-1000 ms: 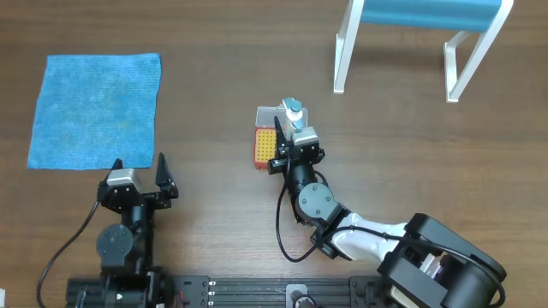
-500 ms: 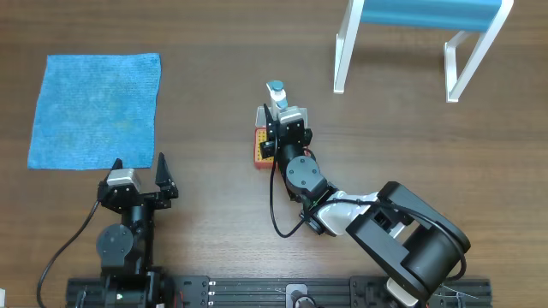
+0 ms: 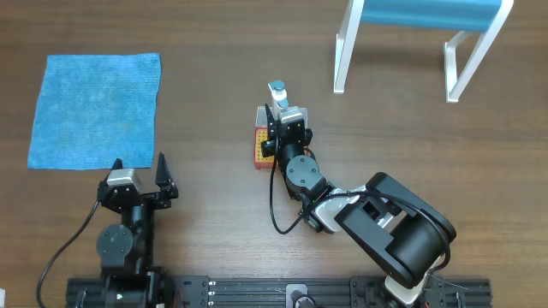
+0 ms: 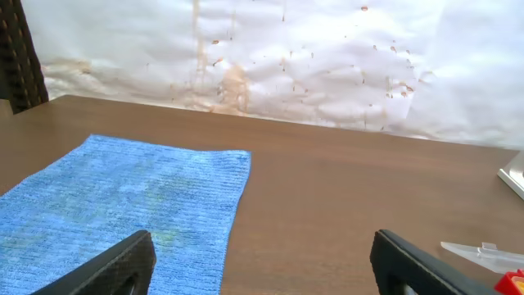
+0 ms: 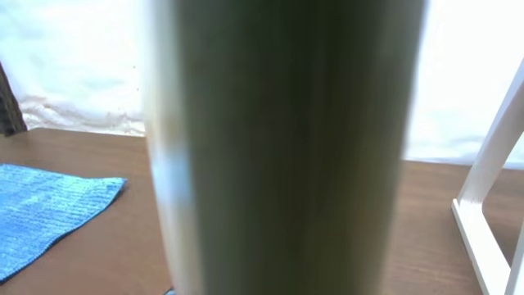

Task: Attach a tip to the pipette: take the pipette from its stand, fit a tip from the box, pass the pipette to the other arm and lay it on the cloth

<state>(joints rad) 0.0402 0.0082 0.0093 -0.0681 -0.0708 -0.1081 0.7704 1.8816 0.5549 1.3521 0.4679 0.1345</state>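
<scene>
**Seating the pipette on a tip from the box**

Fitting the tip well calls, I judge, for a straight, vertical push. The pipette point(image 3: 276, 92) should be kept plumb over one tip and pressed down firmly, with no sideways lean that could jam it against neighbouring tips or drag the box across the table point(image 3: 214, 68). A clean upward lift should then show whether the tip has seated.

Nearest the bases, the left gripper point(image 3: 139, 164) rests low with its fingers spread wide and nothing between them. It sits just beside the near right corner of the cloth point(image 3: 94, 111). From the left wrist view the cloth point(image 4: 123, 205) lies flat ahead of those open fingers.

Farther up, the right gripper point(image 3: 280, 118) is pinched around the pipette, which it holds upright. The pipette's barrel point(image 5: 286, 147) stands close against the right wrist camera. The pipette's cap pokes out beyond the gripper in the top view, and the orange tip box point(image 3: 262, 147) sits directly beneath the wrist. The pipette's lower end is hidden, so whether it is touching a tip or already carries one cannot be told.

Farthest off, the stand point(image 3: 428, 13) is well apart from the pipette.
</scene>
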